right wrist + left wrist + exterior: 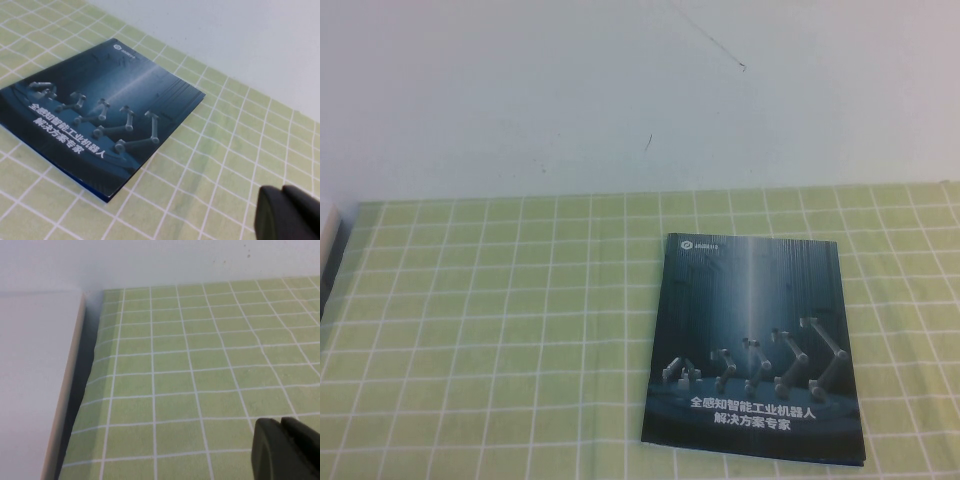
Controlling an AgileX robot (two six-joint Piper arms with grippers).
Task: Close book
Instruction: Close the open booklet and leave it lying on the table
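Over cloth [500,330]: book [755,350], left gripper [282,429], right gripper [283,194]

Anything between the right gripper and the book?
Nothing visible: only bare green checked cloth separates the right gripper from the dark blue book, already closed. The left gripper hovers near the cloth's left edge.

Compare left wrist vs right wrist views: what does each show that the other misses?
Left wrist only: the left gripper, shut, over the green checked tablecloth, near a white panel at the cloth's edge.
Right wrist only: the dark blue book, closed and flat, robot-arm cover up, with the right gripper, shut, clear of it.
Both: that tablecloth and the white surface beyond it.
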